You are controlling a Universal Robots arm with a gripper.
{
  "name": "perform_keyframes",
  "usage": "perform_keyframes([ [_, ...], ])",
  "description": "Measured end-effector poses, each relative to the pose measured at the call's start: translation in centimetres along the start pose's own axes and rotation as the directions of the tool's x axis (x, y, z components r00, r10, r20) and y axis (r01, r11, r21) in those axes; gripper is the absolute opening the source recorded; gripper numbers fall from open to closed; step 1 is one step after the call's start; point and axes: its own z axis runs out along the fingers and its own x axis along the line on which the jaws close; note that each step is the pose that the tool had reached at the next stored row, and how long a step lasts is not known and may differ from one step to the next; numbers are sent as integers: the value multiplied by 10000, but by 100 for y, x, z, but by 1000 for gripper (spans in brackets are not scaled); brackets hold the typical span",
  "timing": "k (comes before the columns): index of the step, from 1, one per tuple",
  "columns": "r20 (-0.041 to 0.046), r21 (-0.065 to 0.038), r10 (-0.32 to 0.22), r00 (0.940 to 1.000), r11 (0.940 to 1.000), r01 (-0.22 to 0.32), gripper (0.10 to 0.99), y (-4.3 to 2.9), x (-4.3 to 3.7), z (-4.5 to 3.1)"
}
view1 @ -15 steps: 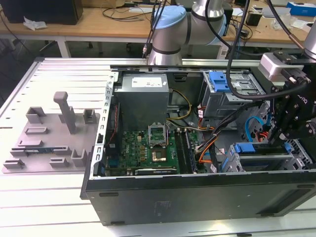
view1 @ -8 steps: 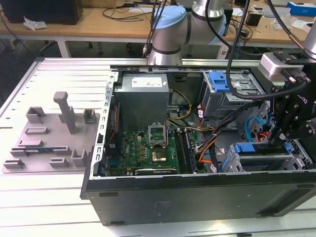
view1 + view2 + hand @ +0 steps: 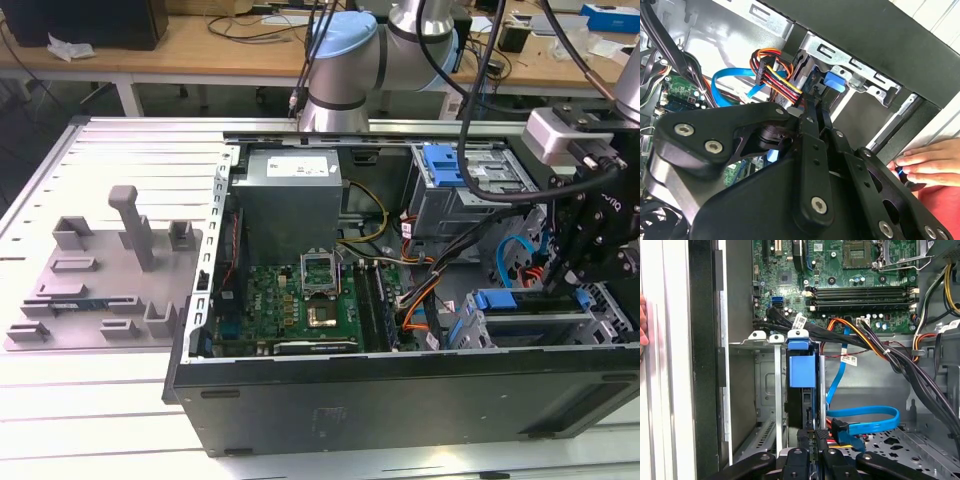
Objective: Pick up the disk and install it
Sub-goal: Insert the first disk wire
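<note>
The disk [image 3: 802,371] stands on edge in a slot of the metal drive cage [image 3: 760,390] inside the open computer case. I see its dark body end-on, with the bright blue carrier bracket over it. In the second wrist view the bracket's blue tab [image 3: 834,82] shows at the mouth of the cage. My gripper [image 3: 813,432] is nearly shut, its two fingers slightly apart right at the disk's near end. I cannot tell whether they touch it. The fingers [image 3: 811,117] reach straight toward the blue tab. In the exterior view the arm [image 3: 600,215] hangs over the cage at the case's right end.
A person's hand [image 3: 927,165] rests on the table just outside the case wall. Bundled power leads [image 3: 775,75] and a blue data cable [image 3: 865,417] lie close beside the cage. The motherboard [image 3: 310,300], power supply [image 3: 290,200], a second blue carrier [image 3: 445,165] and the grey fixture tray [image 3: 90,270] are also in view.
</note>
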Motion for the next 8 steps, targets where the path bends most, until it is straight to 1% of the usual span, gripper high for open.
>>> perform_keyframes([
  [6, 1, -3, 26, 10000, 10000, -26, 169, 0, -1, 17],
  [8, 17, -5, 26, 10000, 10000, -26, 169, 0, 0, -4],
])
